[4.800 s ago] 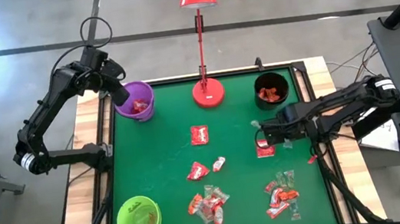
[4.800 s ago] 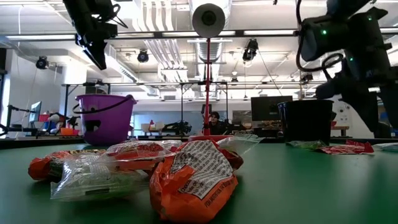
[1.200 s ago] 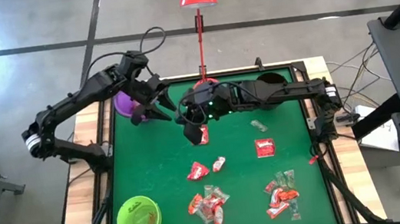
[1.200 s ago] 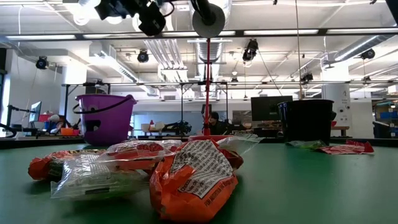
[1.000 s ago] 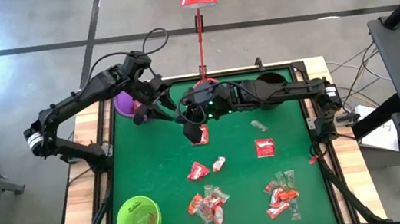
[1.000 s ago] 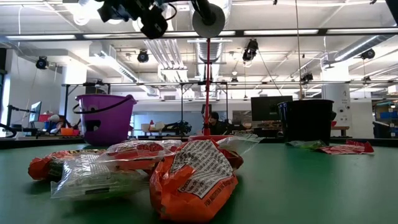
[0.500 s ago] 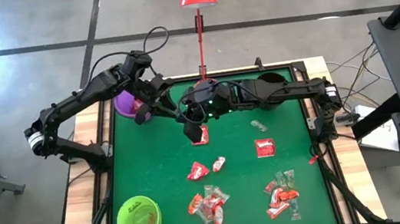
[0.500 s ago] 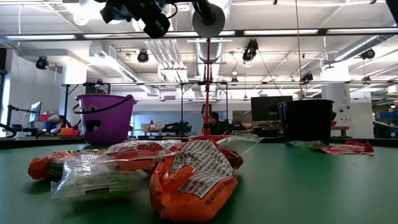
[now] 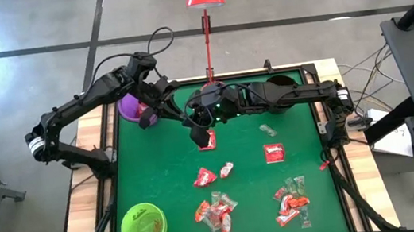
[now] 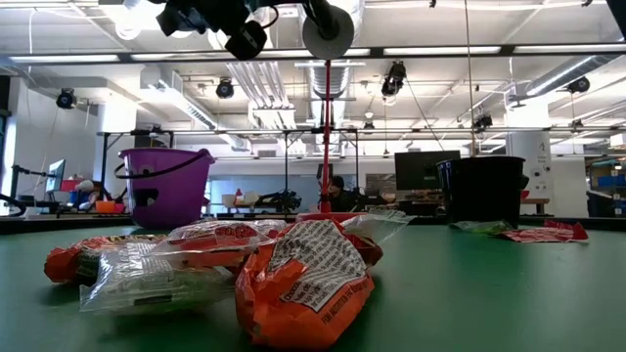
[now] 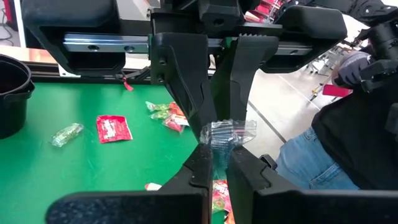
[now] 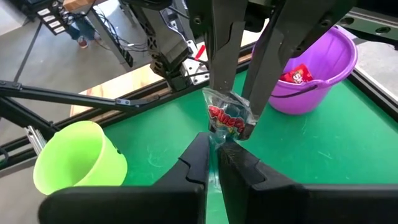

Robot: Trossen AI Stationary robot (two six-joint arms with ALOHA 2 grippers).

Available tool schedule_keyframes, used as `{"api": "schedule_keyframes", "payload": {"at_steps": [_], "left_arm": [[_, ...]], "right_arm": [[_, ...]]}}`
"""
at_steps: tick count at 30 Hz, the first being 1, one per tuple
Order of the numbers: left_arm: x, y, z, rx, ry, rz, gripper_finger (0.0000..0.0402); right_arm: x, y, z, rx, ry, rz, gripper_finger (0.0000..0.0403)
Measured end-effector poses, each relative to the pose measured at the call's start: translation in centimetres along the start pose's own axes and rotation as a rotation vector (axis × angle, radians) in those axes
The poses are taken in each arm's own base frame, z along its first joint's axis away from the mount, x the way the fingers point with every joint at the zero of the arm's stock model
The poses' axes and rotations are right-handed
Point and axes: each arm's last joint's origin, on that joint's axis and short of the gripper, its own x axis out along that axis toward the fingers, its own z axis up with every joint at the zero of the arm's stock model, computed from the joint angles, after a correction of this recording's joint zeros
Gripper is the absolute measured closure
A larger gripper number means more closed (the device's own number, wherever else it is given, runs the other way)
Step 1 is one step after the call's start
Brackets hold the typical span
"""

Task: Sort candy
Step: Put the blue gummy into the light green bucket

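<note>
Handover step, mid-air beside the purple bucket; left gripper and right gripper both pinched shut on one clear-wrapped candy held between them; next, I'd judge, right lets go

Purple bucket half under the left arm; lettering on candy unreadable.

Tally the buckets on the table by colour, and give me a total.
Purple bucket: 1
Green bucket: 1
Black bucket: 1
Total: 3
</note>
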Motion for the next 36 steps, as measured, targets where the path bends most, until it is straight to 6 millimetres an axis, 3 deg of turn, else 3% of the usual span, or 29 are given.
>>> {"api": "schedule_keyframes", "payload": {"at_steps": [8,16,21,31,36], "left_arm": [[0.0,0.0,0.0,-0.006,0.002,0.008,0.0399],[-0.3,-0.8,-1.0,-0.14,0.063,-0.003,0.04],[-1.0,-2.9,-2.4,-0.238,0.166,-0.016,0.04],[-1.6,-7.8,-4.2,-0.44,0.374,-0.081,0.04],[-1.5,-10.0,-4.0,-0.395,0.392,-0.127,0.04]], "right_arm": [[0.0,0.0,0.0,-0.003,-0.002,0.002,0.0313],[-0.9,-0.1,-0.1,-0.023,0.06,-0.022,0.0251],[-1.8,-0.5,-0.2,-0.05,0.135,-0.052,0.0242],[-1.8,-2.0,-0.3,-0.035,0.178,-0.098,0.025],[-1.9,-2.8,-0.3,-0.025,0.197,-0.119,0.0248]]}}
